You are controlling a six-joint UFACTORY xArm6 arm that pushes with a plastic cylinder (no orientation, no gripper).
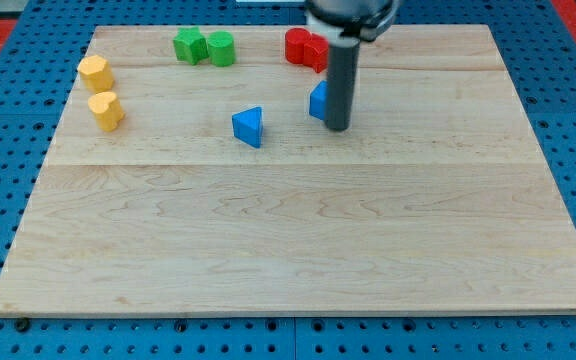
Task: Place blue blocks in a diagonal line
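On the wooden bench (298,230), my tip (338,128) touches one blue block (319,101); a blue triangular block (249,126) sits apart at its left. No fingers.

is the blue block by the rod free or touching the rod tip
Cannot tell. My tip sits at the right edge of the second blue block, which the rod partly hides. The blue triangular block lies apart.

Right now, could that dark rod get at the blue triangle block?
Probably yes. My tip rests beside the other blue block, and only bare board lies between it and the blue triangle block toward the view's left.
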